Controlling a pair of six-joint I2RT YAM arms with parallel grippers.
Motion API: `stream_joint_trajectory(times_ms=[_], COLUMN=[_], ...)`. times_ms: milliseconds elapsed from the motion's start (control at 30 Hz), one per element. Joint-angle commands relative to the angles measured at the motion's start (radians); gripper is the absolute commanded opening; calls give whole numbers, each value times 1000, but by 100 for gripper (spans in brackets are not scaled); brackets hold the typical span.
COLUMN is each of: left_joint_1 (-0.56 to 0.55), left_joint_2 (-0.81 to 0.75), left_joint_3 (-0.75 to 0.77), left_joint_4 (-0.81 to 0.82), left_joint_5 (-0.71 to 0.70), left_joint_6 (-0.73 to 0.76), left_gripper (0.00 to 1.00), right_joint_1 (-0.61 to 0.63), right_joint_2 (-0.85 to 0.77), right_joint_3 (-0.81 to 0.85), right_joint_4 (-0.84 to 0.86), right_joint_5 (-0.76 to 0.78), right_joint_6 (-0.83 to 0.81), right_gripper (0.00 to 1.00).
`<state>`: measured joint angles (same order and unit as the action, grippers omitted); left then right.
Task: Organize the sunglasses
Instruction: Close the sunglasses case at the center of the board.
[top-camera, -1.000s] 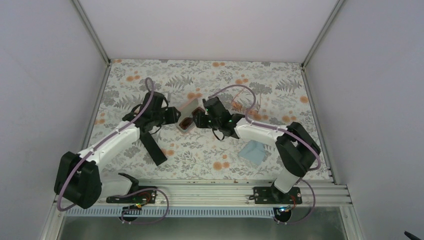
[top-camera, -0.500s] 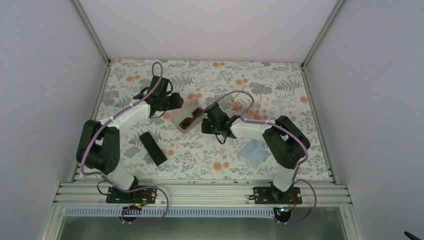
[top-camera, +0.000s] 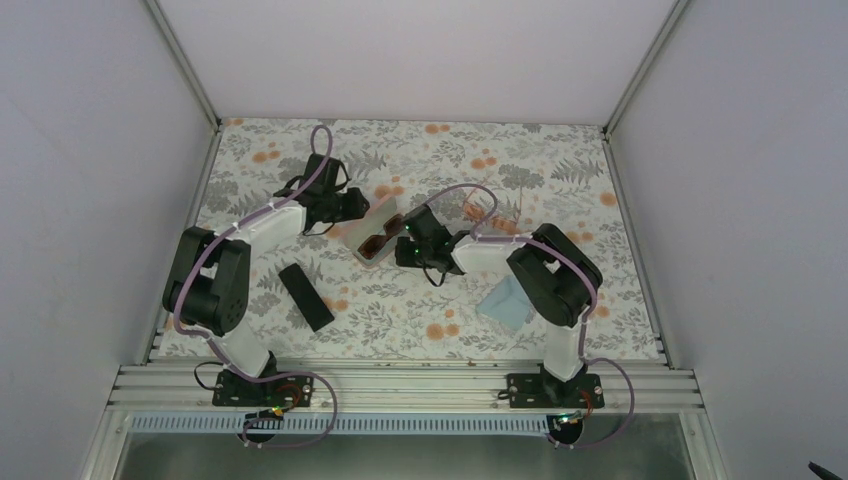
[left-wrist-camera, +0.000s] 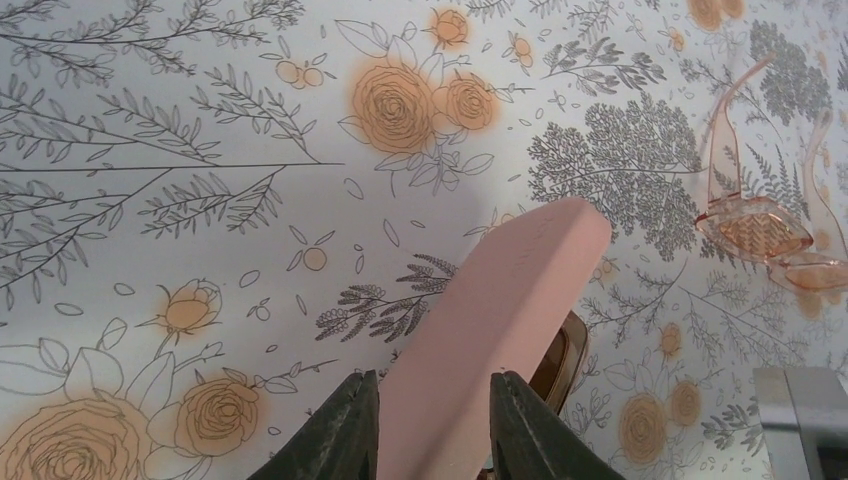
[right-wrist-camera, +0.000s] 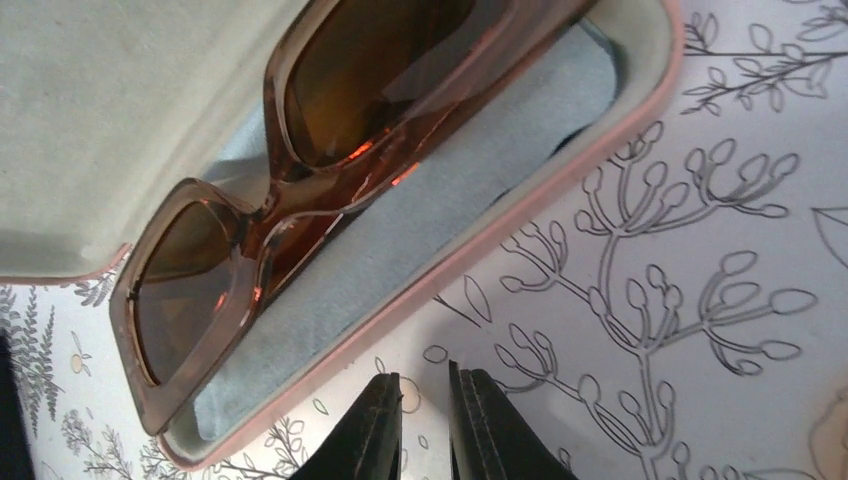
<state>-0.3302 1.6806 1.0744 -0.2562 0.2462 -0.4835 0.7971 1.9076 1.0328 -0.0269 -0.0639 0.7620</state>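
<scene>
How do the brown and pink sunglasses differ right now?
The brown sunglasses lie in the open pink case on a blue cloth; the pink sunglasses lie bare on the table, arms unfolded. Brown lenses are dark amber; pink ones pale, near-clear. Both have translucent frames.

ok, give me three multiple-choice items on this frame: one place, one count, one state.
1. The dark brown thick-framed sunglasses lie: A outside any case; B in the pink oblong case; C in the black oblong case.
2. Oblong cases in the top view: A one; B two; C three.
3. The pink case is: A open; B shut; C upside down.
Answers: B, the right wrist view shows them lying inside it; B, only the pink and black ones show; A, its lid stands raised.
</scene>
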Motion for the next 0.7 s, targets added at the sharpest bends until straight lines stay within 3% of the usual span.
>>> stream_joint_trajectory(times_ms=[0,233,667], left_joint_1=[5,6,-9], left_joint_2=[17,30,17], left_joint_3=[-22,-63,-194], left_joint_4=[49,94,195], left_joint_5=[58,73,226], left_joint_6=[19,20,-43], left_gripper=[28,25,24], right_joint_1=[2,-4,-13], right_joint_2=[52,76,85], right_joint_3=[16,24,40], right_joint_4=[2,40,71], right_joint_5=[-20,-43,-58], right_joint_6=[25,61,90], right_gripper=[16,14,13])
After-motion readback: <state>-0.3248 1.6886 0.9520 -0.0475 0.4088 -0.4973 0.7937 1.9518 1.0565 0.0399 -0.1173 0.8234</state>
